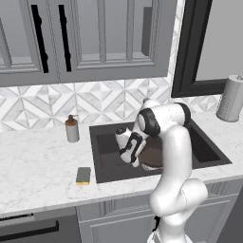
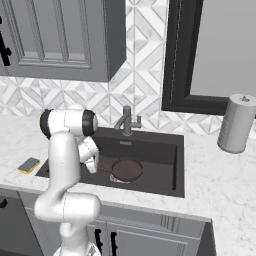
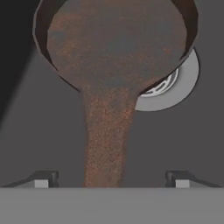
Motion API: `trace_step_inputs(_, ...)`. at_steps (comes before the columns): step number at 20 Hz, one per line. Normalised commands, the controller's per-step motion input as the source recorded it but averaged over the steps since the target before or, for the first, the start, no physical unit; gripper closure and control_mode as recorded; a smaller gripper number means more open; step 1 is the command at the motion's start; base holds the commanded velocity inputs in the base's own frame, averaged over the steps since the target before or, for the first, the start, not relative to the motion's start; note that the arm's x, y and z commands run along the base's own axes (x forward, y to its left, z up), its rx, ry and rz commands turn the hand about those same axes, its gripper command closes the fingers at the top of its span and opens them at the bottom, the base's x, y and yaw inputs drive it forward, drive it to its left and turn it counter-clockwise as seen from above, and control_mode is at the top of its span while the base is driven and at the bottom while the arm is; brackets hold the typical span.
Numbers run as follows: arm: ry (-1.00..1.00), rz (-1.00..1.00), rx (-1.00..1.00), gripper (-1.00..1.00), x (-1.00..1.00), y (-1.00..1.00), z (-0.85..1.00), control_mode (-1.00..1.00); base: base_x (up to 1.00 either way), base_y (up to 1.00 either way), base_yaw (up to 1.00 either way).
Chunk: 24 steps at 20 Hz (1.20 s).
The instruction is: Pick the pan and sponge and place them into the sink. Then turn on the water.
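The pan (image 2: 127, 169) is lying flat on the floor of the sink (image 2: 165, 150), its round bowl partly covering the silver drain (image 3: 175, 89) and its long thin handle running back toward the gripper (image 3: 111, 180). The gripper is hanging low inside the basin with its two small dark fingertips (image 3: 43, 179) standing well apart on either side of the handle, neither one touching it, so the pan is not yet gripped and the first part of the job is still under way. The sponge (image 1: 83, 175) is sitting on the white marble counter (image 1: 38, 166) just beside the sink's left rim, not yet collected, and no blue stream is falling from the grey metal faucet (image 2: 126, 120), so fetching the sponge and turning on the water are both remaining. The pan is showing a mottled, rusty-brown surface, duller than the smooth charcoal walls of the rectangular basin. The sponge is a small block, yellow below and dark grey-green on top, likely soft under a squeeze. A soap dispenser (image 1: 71, 128) and a grey cylindrical canister (image 2: 237, 123) are standing on the veined counter.
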Motion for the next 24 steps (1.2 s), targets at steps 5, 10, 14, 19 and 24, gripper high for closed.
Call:
trace_step_inputs(5, -0.28, 0.0, 0.06, -1.0, -0.9, 0.21, 0.94, -1.0, 0.0, 0.0, 0.0)
trace_step_inputs(10, -0.15, 0.0, 0.0, -1.0, -0.88, 0.19, 1.0, -1.0, 0.0, 0.0, 0.0)
trace_step_inputs(14, -0.14, 0.02, 0.02, -1.0, -0.71, 0.08, 1.0, -1.0, 0.0, 0.0, 0.0)
trace_step_inputs(19, -0.01, 0.09, 0.0, -1.0, -0.45, 0.06, 1.0, -1.0, 0.0, 0.0, 0.0)
trace_step_inputs(24, 0.01, 0.1, 0.0, -1.0, -0.39, 0.03, 1.0, -1.0, 0.0, 0.0, 0.0)
